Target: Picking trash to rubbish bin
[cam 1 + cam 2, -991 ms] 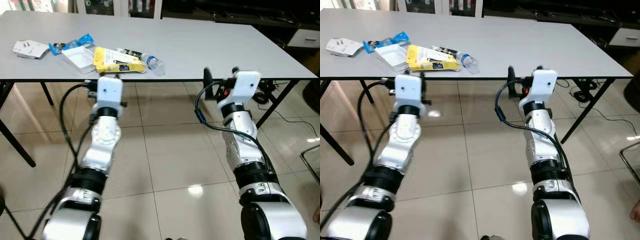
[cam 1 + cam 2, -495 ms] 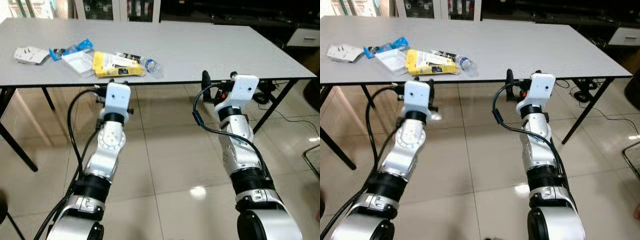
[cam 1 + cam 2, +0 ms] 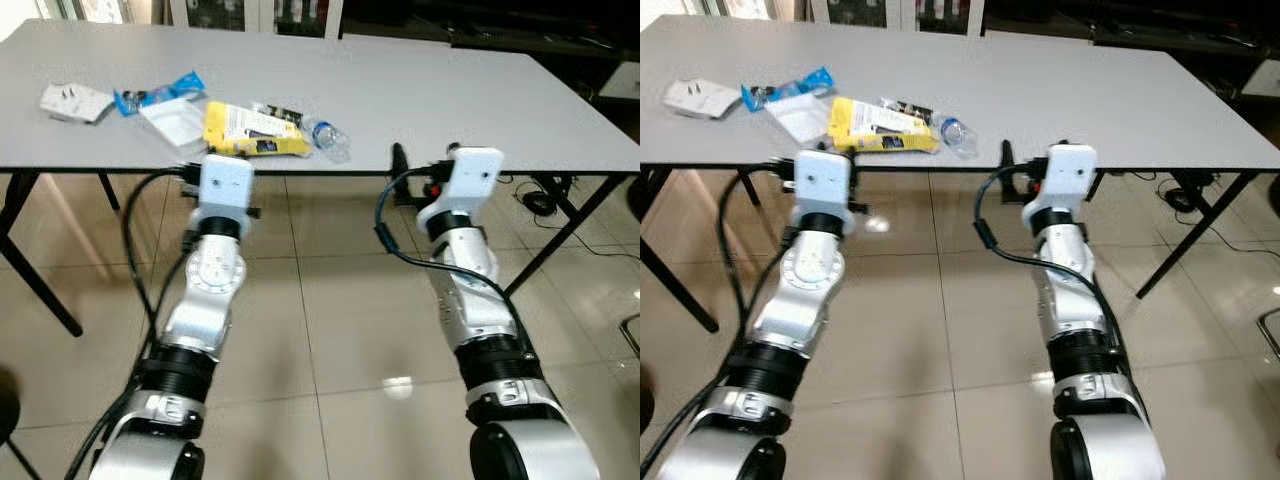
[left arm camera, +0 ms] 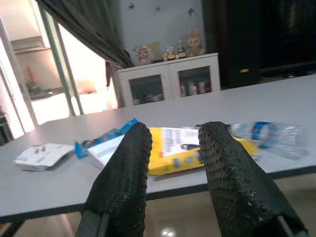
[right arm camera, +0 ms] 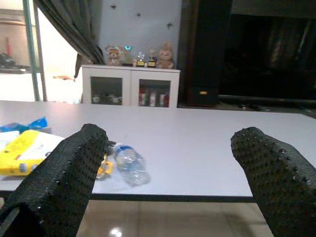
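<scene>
Step in hand: I judge this as the approach. I have both arms raised in front of the white table [image 3: 480,95], and nothing is picked up yet.

Trash: a small cluster lies on the far-left part of the tabletop: a crushed clear plastic bottle [image 3: 329,138], a yellow packet [image 3: 248,130] touching it on its left, a white wrapper [image 3: 172,117] and a blue wrapper [image 3: 158,90] further left, and a white card [image 3: 75,101] at the far left, a little apart from the rest.

Left gripper [image 4: 174,163]: its fingers stand a narrow gap apart and hold nothing. It sits at the near table edge, above the level of the top, with the yellow packet straight ahead of it and the bottle off to the right.

Right gripper [image 5: 168,177]: spread wide and empty. It is also at the near edge, further right, with bare tabletop in front and the bottle ahead and to the left, well apart from it.

Next move: I would reach the left gripper forward over the top to the yellow packet or the bottle, opening wider first; flat wrappers may need a low, sliding pinch.

Rubbish bin: I cannot place it from here.
</scene>
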### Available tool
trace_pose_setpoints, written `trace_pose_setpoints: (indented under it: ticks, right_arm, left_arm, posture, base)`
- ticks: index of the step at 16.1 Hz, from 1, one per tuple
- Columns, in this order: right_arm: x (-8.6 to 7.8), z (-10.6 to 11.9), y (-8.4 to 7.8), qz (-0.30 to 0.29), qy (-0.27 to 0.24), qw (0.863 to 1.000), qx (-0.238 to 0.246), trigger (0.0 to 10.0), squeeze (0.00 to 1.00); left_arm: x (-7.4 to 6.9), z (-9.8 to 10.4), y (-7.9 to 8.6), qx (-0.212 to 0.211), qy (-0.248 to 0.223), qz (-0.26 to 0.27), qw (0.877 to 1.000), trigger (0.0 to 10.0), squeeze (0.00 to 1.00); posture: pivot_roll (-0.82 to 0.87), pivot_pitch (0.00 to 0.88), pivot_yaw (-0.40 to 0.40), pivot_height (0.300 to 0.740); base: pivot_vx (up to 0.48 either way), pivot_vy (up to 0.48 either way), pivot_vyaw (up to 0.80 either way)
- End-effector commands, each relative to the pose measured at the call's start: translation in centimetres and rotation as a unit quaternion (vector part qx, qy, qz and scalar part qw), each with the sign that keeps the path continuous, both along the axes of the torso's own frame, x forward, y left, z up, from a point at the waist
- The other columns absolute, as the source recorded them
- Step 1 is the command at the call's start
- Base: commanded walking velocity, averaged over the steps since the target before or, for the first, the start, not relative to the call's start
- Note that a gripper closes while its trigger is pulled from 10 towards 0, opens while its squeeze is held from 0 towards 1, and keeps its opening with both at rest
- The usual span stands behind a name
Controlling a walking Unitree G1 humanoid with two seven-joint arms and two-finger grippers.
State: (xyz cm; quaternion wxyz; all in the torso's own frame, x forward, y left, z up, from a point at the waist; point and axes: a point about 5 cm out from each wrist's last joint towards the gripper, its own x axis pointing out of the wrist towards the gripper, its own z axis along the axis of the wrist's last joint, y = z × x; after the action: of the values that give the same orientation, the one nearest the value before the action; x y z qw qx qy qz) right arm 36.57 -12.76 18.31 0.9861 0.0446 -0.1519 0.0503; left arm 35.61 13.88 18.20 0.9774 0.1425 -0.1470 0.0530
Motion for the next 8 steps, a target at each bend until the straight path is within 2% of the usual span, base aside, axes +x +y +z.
trace_pose_setpoints:
  ticks: [1,8]
  right_arm:
    - [-0.05,0.49,-0.79,-0.014,-0.006,1.000,0.002,10.0,0.00]
    - [0.05,0.93,-0.50,-0.012,-0.009,1.000,-0.005,10.0,0.00]
  left_arm:
    - [-0.01,0.47,-0.83,0.001,-0.005,-0.012,1.000,10.0,0.00]
    - [0.10,0.76,-0.89,0.000,-0.003,-0.010,1.000,10.0,0.00]
  posture:
    - [-0.02,0.000,-0.091,0.740]
    - [-0.02,0.000,-0.099,0.740]
  base:
    - [0.352,0.000,0.00]
    - [0.352,0.000,0.00]
